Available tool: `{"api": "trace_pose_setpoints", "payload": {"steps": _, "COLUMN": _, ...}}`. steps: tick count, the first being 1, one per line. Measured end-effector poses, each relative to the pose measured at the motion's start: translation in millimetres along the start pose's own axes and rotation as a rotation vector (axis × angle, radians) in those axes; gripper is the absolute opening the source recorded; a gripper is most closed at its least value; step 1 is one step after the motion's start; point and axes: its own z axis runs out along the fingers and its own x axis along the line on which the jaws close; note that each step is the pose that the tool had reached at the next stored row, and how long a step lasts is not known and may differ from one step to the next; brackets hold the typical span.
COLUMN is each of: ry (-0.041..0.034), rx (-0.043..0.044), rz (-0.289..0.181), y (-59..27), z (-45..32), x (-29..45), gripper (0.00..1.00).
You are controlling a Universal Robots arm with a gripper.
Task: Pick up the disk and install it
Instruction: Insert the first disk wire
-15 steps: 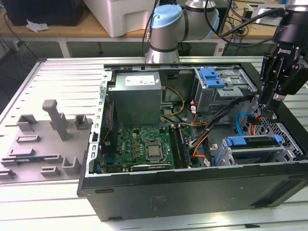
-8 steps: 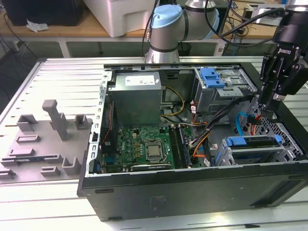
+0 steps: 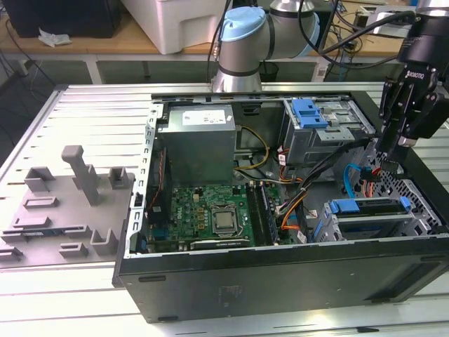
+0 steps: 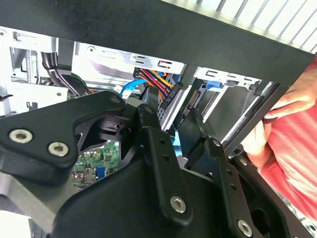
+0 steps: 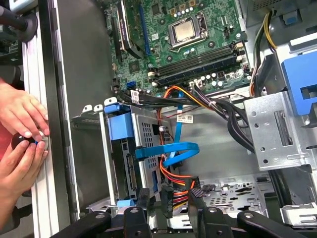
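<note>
Tool [image 3: 389,153], spread wide, points straight down over cables [image 5: 173,178] beside the disk [image 3: 368,210].

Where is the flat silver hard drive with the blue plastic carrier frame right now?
In the exterior view, the silver hard drive sits inside the open black computer case, at its near corner on the exterior view's right, just below the gripper.

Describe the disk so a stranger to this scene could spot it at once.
Find the open black computer case. In its near corner on the exterior view's right sits the disk. It is flat and silver with a blue carrier frame, unlike the grey power-supply box and the blue latch farther back.
</note>
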Motion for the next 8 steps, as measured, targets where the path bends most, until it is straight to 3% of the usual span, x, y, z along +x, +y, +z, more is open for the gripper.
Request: {"api": "trace_pose_setpoints", "payload": {"steps": 8, "ry": 0.0026, "rx": -0.0028, "rz": -0.001, "y": -0.7, "z": 1.6, "x": -0.8, "gripper": 0.44}}
